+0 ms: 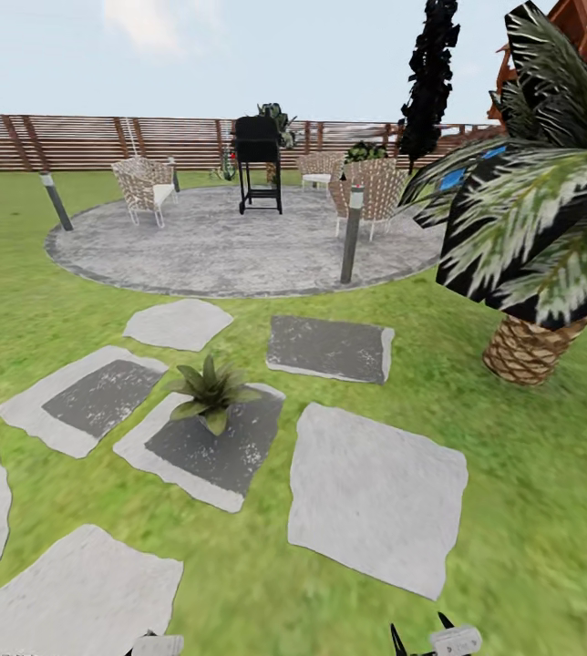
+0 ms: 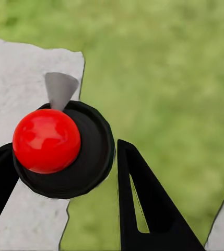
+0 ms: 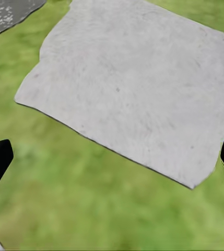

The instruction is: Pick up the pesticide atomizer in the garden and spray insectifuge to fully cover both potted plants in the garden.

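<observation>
In the left wrist view a small sprayer that I take for the pesticide atomizer (image 2: 65, 151) sits between my left gripper's (image 2: 63, 147) black fingers (image 2: 143, 209). Its round black body, red ball top and grey cone nozzle are seen end on. Both fingers press its sides, above a stepping stone edge and grass. One potted plant (image 1: 210, 392), a low green rosette, stands on a dark-centred stepping stone (image 1: 198, 451) ahead and slightly left in the garden. My right gripper (image 3: 112, 151) is open and empty over a pale stone (image 3: 138, 89); its tips (image 1: 421, 640) show at the head view's bottom edge.
Several grey stepping stones lie in the lawn (image 1: 530, 474). A palm (image 1: 535, 237) crowds the right side. Beyond is the round paved patio (image 1: 230, 246) with wicker chairs (image 1: 145, 187), a black grill (image 1: 259, 164) and short bollard lights (image 1: 352, 232), backed by the slatted fence (image 1: 84, 141).
</observation>
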